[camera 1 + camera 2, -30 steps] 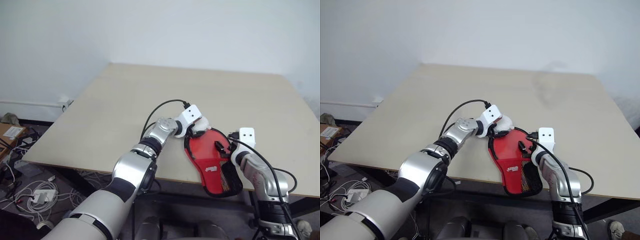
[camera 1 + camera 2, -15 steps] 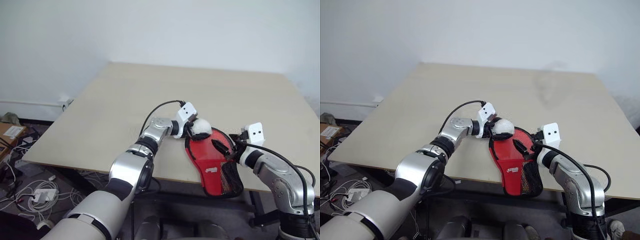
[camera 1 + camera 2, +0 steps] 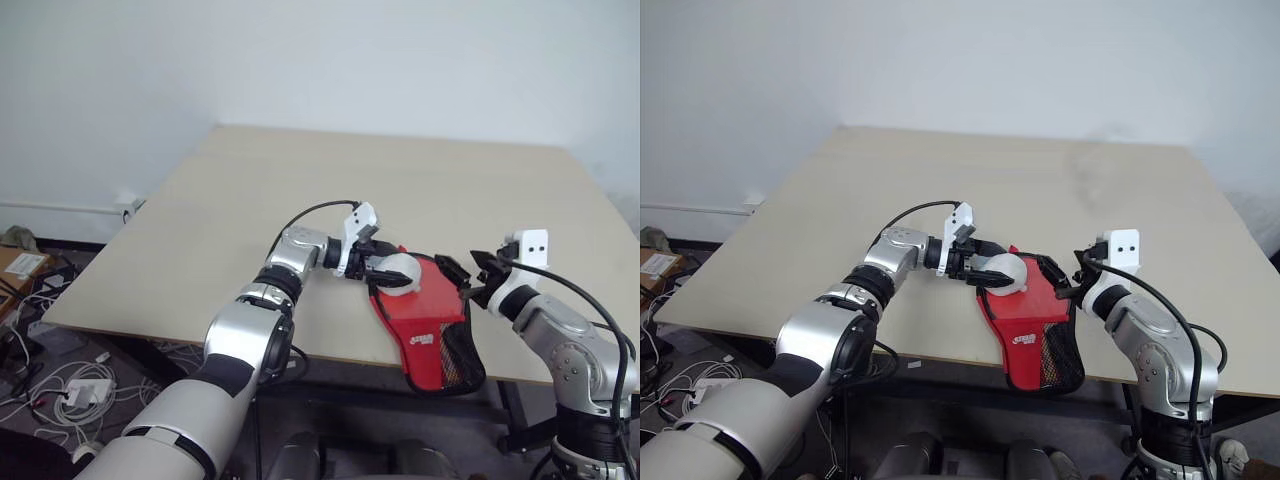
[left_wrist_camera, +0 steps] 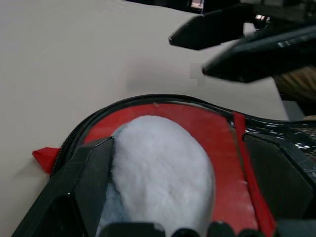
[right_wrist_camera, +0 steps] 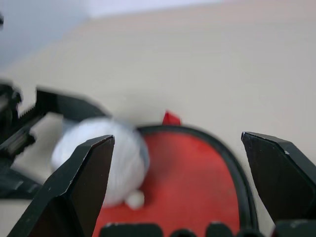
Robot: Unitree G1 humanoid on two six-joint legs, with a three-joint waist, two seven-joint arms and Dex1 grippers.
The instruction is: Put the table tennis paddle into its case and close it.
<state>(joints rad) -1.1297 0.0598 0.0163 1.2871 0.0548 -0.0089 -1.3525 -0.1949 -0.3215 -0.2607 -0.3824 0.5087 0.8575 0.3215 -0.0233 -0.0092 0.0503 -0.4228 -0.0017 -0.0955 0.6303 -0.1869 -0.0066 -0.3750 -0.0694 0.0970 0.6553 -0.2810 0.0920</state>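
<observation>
left gripper (image 3: 388,268): has swung round to point across the case (image 3: 425,320), fingers spread wider than a second ago, grey-white lump (image 3: 402,270) loose between them
right gripper (image 3: 476,278): lifted off the case, wide open, empty, at its 3 o'clock
case: flat at the table's (image 3: 400,180) 5 o'clock edge, mesh end overhanging
paddle: probably inside, can't tell
meaning: looks like both arms are lining up to grip the case, zip check left
</observation>
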